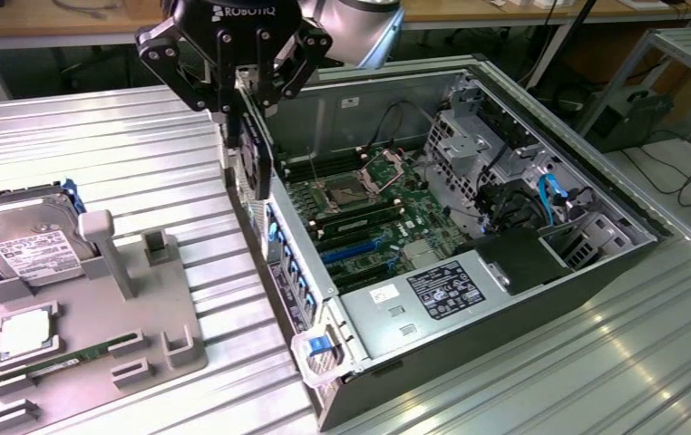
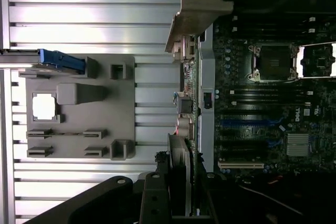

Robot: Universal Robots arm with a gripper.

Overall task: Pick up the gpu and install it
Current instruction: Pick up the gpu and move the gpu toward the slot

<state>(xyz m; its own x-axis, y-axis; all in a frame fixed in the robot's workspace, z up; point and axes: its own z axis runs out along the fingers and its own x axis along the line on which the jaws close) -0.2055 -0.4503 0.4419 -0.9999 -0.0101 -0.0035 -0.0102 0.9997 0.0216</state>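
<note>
Ribbed aluminium tabletop point(image 1: 116, 145) lies under everything. Closest, my black gripper point(image 1: 247, 101) is clamped on the gpu point(image 1: 255, 159), a thin, dark, flat card hanging upright on edge above one wall of the open computer case point(image 1: 503, 358). Past that wall lies the green motherboard point(image 1: 370, 213). On the exterior view's left, a grey plastic tray point(image 1: 152, 304) holds a silver hard drive point(image 1: 25, 245).

Black gripper point(image 1: 248, 100) with white ROBOTIQ lettering, linked black fingers point(image 1: 174, 71), rounded silver-grey wrist joint point(image 1: 364, 27)

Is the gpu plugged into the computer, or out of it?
Out. The gripper holds the gpu on edge at the computer case's side wall, not in a slot.
</note>
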